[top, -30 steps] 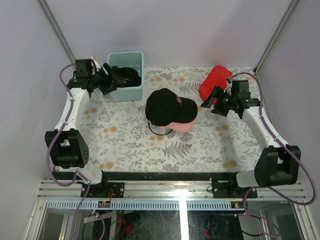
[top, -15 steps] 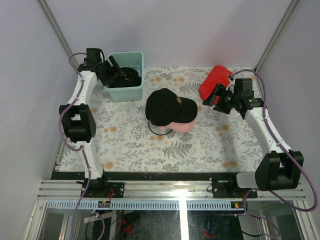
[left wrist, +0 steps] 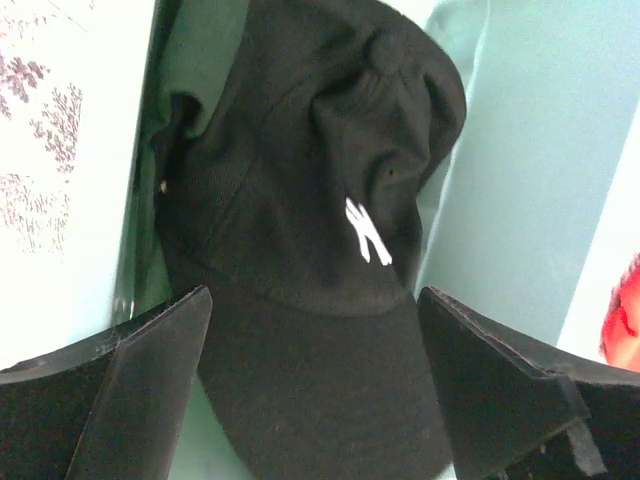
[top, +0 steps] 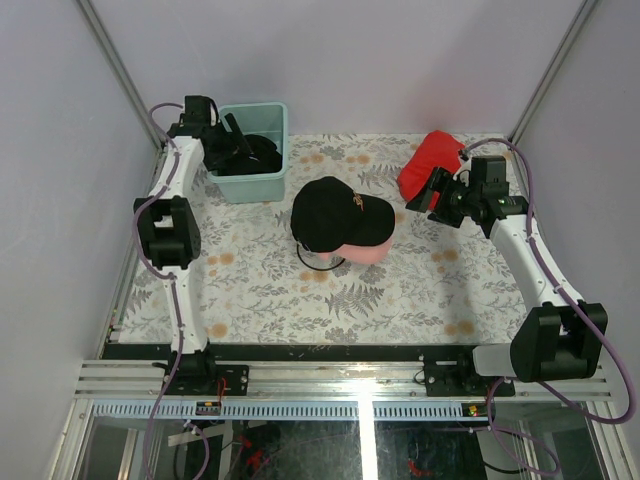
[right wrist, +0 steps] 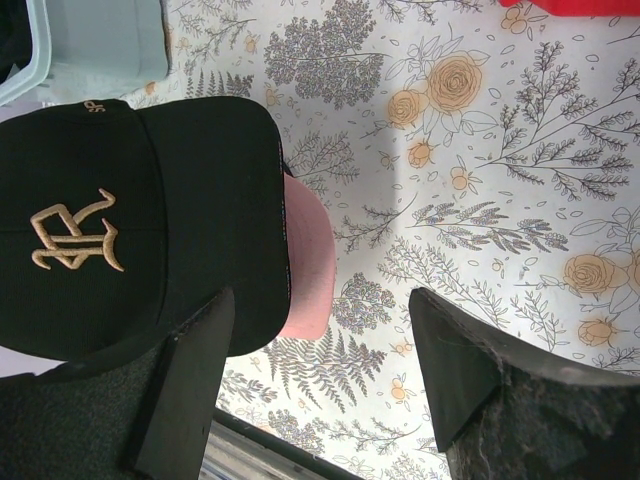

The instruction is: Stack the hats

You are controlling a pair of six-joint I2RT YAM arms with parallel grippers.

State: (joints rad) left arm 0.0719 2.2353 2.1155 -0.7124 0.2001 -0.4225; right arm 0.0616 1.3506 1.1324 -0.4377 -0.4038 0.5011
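Note:
A black hat with a gold logo (top: 335, 210) (right wrist: 130, 220) sits on top of a light pink hat, whose brim (top: 368, 252) (right wrist: 310, 262) pokes out beneath it at mid-table. Another black hat with a white logo (left wrist: 320, 230) (top: 257, 152) lies inside the mint-green tub (top: 252, 183). My left gripper (top: 232, 147) (left wrist: 315, 385) hangs over the tub, open, its fingers (left wrist: 130, 390) on either side of that hat's brim. My right gripper (top: 428, 196) (right wrist: 320, 375) hovers open and empty to the right of the stacked hats.
A bright red cloth (top: 430, 160) (right wrist: 570, 5) lies at the back right, just behind my right gripper. The tub's corner (right wrist: 90, 40) shows in the right wrist view. The table carries a floral cover (top: 300, 300), and grey walls close in both sides.
My left arm has reached further back and over the tub, and its jaws have spread wider. The right gripper shifted slightly towards the back. The hats have not moved.

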